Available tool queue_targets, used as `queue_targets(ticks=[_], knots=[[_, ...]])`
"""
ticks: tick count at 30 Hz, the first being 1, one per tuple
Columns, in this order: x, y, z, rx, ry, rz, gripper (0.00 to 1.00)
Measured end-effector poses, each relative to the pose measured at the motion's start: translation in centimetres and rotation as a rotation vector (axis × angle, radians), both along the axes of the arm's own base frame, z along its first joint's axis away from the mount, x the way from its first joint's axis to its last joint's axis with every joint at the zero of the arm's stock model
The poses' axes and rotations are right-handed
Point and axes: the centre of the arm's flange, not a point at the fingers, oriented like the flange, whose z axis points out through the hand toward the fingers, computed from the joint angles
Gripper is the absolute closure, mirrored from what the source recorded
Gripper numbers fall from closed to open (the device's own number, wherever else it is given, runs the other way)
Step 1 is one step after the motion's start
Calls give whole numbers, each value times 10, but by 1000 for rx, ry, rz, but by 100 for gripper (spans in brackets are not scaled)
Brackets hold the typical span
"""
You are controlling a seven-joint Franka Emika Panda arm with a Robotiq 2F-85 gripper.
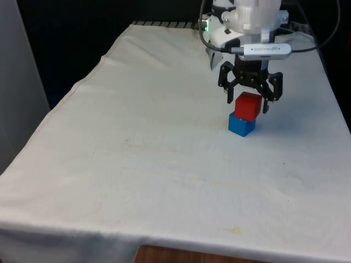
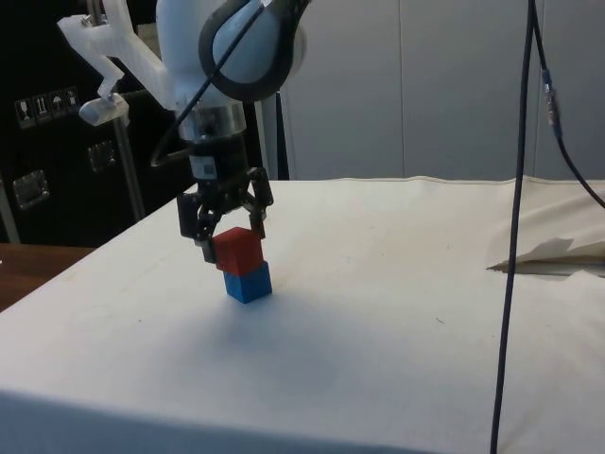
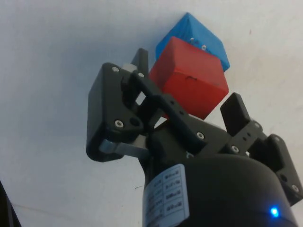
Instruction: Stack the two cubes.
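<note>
Side view gives me the clearest read: the red cube [image 2: 237, 251] sits off-centre on top of the blue cube [image 2: 249, 282], which rests on the cloth-covered surface [image 2: 397, 331]. The end effector [image 2: 225, 244] straddles the red cube with its fingers spread a little wider than the cube, so I judge it grips nothing. I take that gap as deliberate, letting the red cube rest on the blue cube so the arm can lift away without dragging it off.
</note>
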Motion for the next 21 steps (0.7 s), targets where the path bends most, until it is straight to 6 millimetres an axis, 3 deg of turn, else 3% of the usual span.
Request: queue_targets(ticks=[9, 16, 21], knots=[[3, 0, 4, 1, -8, 0, 0], [5, 0, 39, -5, -15, 5, 0], [6, 0, 49, -6, -18, 11, 0]])
